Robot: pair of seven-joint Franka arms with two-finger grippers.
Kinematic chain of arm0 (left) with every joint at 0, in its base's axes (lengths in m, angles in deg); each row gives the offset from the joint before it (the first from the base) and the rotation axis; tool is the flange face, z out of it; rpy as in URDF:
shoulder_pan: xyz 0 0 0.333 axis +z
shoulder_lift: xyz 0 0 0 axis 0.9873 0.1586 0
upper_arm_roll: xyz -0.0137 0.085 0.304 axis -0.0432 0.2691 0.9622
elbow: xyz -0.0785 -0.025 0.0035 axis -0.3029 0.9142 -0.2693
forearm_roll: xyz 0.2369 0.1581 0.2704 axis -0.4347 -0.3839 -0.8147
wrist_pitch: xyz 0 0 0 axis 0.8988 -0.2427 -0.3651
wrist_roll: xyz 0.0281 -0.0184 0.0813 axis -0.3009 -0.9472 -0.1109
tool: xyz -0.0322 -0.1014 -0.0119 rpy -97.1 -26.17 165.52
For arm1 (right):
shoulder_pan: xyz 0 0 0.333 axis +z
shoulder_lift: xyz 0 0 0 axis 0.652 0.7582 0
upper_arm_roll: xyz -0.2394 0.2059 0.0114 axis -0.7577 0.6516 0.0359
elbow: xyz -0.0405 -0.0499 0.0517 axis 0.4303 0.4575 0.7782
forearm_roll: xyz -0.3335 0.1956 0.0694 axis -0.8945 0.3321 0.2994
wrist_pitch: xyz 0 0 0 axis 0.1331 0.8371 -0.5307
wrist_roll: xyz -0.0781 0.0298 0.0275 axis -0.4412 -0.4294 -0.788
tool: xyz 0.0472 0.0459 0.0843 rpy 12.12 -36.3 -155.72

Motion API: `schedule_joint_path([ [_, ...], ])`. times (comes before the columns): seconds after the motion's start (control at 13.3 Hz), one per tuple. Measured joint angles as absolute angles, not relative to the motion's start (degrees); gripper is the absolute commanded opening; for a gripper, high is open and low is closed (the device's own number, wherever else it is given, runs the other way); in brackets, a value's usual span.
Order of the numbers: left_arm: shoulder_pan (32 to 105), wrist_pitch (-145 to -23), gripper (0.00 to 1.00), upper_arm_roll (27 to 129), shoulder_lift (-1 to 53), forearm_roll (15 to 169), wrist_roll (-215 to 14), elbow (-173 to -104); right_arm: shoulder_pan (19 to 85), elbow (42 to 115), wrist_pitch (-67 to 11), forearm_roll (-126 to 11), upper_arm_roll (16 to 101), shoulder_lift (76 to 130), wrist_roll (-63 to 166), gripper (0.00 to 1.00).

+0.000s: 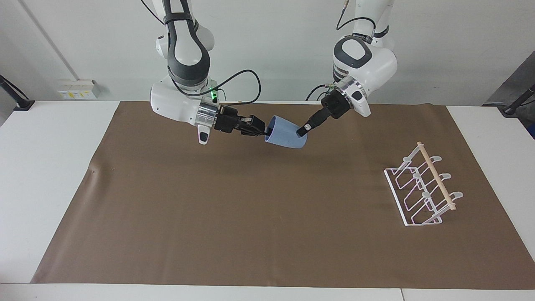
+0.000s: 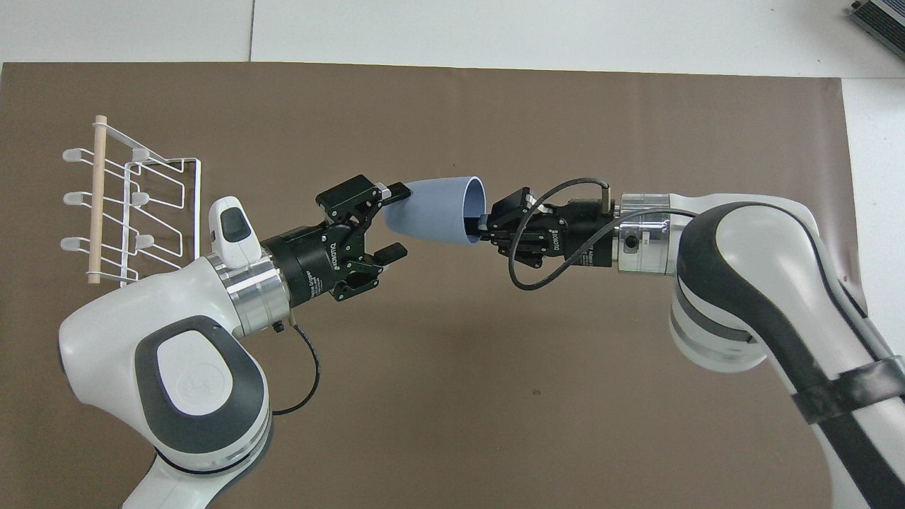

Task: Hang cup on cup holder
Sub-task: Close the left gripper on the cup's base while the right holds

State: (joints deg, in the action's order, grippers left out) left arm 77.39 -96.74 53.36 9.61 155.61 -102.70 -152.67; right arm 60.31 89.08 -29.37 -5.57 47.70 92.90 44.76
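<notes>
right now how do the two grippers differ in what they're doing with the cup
The right gripper is shut on the rim of the cup, carrying it in the air; the left gripper is open, its fingers straddling the cup's base, not yet closed. The right arm holds the mouth end, the left is open around the tapered end. Both are over the brown mat.

A white table [image 1: 50, 167] carries a brown mat [image 1: 250, 209]; on the mat stands the cup holder [image 1: 422, 190], toward the left arm's end, well apart from both grippers
</notes>
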Motion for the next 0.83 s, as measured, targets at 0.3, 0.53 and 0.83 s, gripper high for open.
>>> schedule_joint_path([
  [0.3, 77.4, -99.0, 0.81, 52.3, 9.6, 155.7, -104.5, -152.1, 60.3, 89.5, -29.4, -6.0, 47.6, 92.9, 44.8, 0.0],
  [0.53, 77.4, -102.8, 0.95, 50.6, 10.7, 155.8, -107.1, -151.4, 60.4, 89.4, -29.3, -6.6, 47.7, 92.8, 44.8, 0.0],
  [0.83, 77.4, -108.2, 0.76, 47.6, 13.4, 155.8, -109.8, -150.1, 60.6, 89.4, -28.1, -7.8, 47.8, 92.4, 44.8, 0.0],
])
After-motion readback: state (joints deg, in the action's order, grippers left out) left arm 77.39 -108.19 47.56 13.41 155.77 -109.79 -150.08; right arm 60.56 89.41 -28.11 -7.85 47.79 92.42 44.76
